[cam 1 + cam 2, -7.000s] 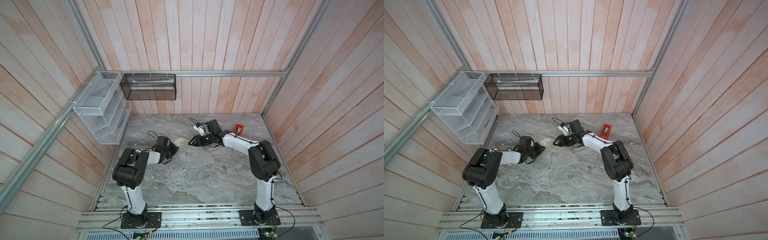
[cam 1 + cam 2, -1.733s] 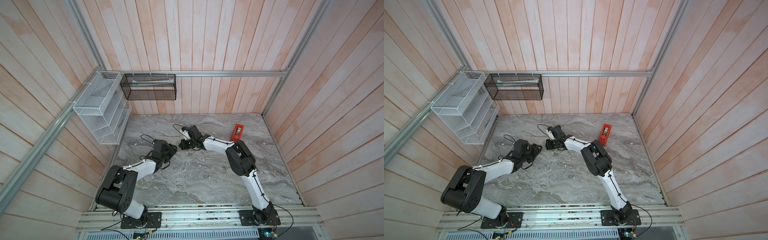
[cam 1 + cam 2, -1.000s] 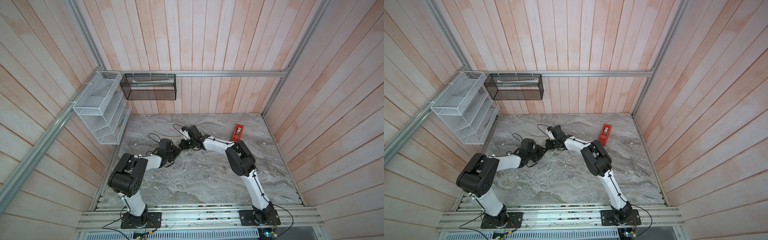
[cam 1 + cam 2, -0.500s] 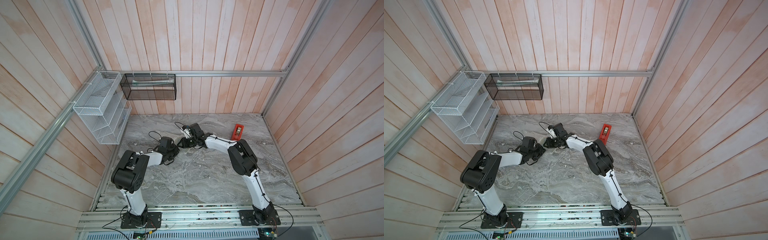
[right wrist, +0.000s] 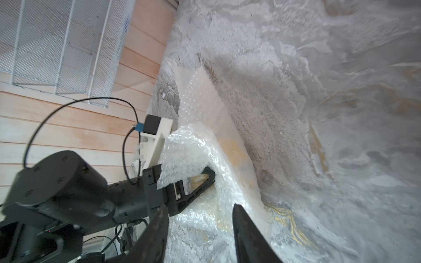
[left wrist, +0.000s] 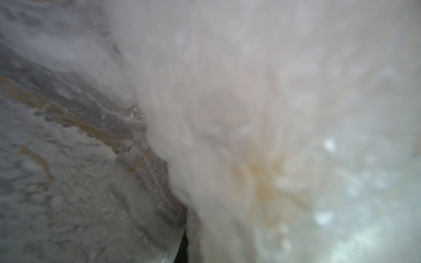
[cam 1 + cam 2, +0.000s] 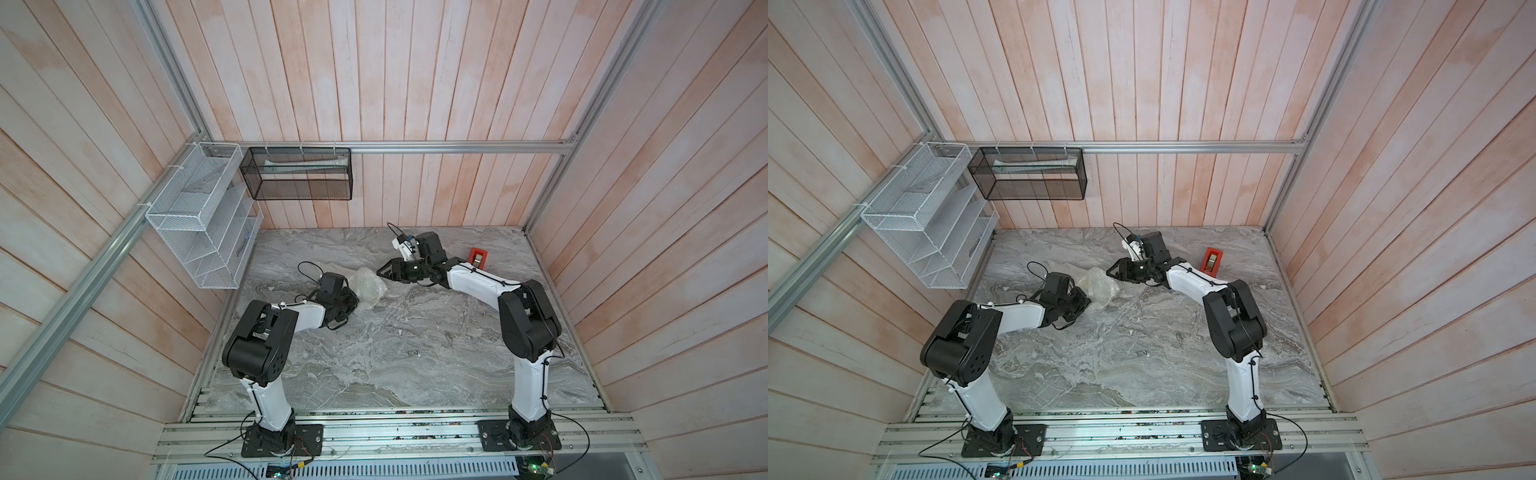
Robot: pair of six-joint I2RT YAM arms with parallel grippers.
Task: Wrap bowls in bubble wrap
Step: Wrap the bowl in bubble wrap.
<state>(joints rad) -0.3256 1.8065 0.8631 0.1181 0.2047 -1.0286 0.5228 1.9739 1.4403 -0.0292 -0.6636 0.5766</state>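
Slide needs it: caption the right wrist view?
Left gripper shut on crumpled bubble wrap; right gripper open, close by.

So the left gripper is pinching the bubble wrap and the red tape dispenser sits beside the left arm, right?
No: the tape dispenser sits beside the right arm, as both top views show. The left gripper does pinch the bubble wrap.

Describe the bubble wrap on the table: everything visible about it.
The bubble wrap is a clear, whitish, crinkly sheet of small bubbles, bunched into a lumpy bundle on the marble table, left of centre. A yellow-orange tint shows through it, probably the bowl inside. The left hand is shut on a fold of it. The right hand is open and close to its far side; contact cannot be told. One loose flap stands up beside the left hand.
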